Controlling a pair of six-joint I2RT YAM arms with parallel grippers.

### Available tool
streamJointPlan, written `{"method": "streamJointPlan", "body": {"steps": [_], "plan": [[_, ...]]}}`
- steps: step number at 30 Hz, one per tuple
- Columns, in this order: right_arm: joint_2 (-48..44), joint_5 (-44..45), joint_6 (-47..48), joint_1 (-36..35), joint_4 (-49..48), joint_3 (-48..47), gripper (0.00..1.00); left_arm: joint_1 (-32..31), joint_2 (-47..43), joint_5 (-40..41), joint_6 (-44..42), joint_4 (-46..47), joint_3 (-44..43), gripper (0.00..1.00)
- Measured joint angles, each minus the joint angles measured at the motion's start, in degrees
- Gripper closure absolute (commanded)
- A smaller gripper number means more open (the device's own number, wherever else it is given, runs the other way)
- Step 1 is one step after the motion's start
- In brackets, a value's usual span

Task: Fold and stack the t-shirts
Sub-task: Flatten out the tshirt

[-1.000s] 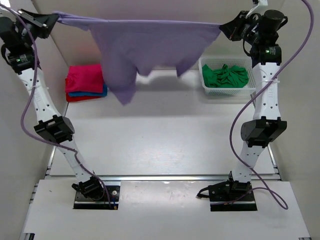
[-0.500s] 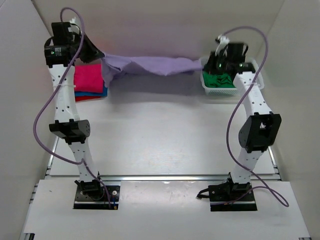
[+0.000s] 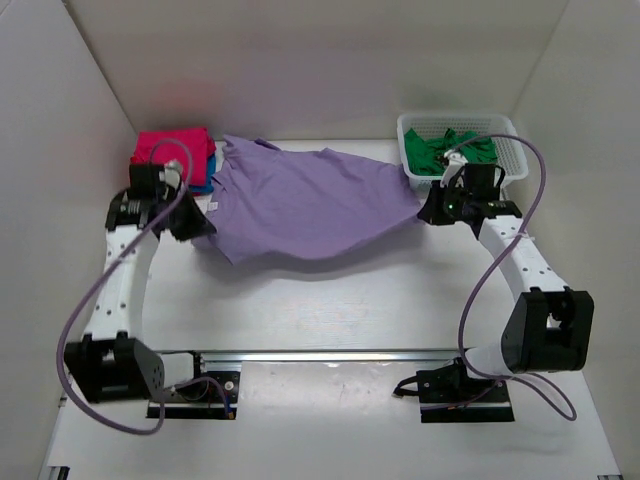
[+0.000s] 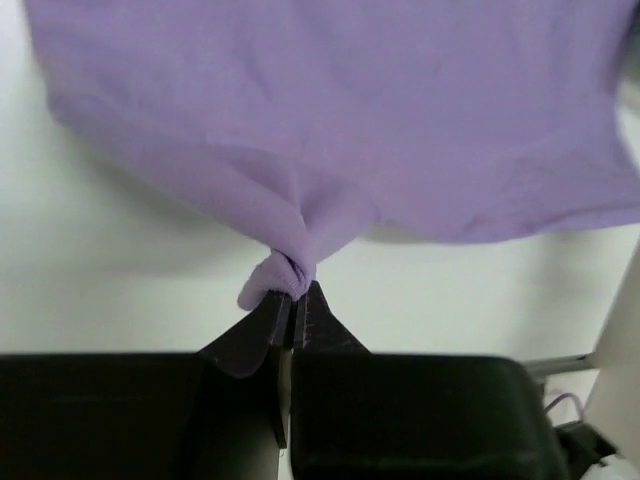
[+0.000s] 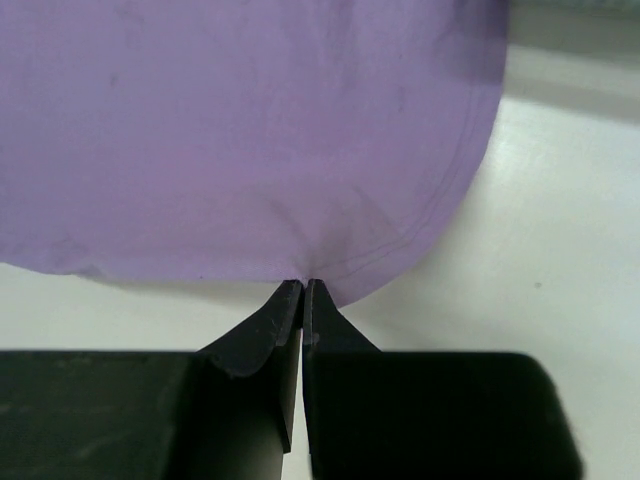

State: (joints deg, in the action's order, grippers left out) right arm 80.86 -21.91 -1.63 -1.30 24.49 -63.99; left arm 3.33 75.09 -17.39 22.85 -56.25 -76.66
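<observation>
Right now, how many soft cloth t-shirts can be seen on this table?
5: a lilac purple tee spread across the middle, a crumpled green tee in the white lattice basket, a folded magenta pink tee atop a blue one and a red one. Others may hide underneath.

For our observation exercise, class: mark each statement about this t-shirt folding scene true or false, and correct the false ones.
1. The left gripper and right gripper each pinch the lilac t-shirt. True.
2. The lilac t-shirt is folded. False: it is spread open between the grippers.
3. A magenta t-shirt tops the pile. True.
4. The green t-shirt lies folded on the pile. False: it sits crumpled in the white basket.
</observation>
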Motion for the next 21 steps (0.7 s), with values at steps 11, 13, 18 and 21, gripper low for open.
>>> {"method": "streamJointPlan", "body": {"steps": [11,13,18,21], "plan": [[-9.0,0.7,0.0,-1.1,4.5,12.1,1.0,-5.4,-25.1,3.1,-5.0,5.1,23.2,1.0],[-11.8,0.7,0.2,-0.9,5.7,12.6,1.0,-7.2,-28.2,3.8,-6.0,4.9,23.2,1.0],[-16.6,0.7,0.3,-1.3,9.2,13.0,1.0,-7.0,-30.8,4.0,-7.0,3.9,24.0,1.0],[-17.5,0.7,0.8,-1.2,10.6,13.7,1.0,-6.3,-32.0,3.2,-6.2,4.9,28.4,1.0]]}}
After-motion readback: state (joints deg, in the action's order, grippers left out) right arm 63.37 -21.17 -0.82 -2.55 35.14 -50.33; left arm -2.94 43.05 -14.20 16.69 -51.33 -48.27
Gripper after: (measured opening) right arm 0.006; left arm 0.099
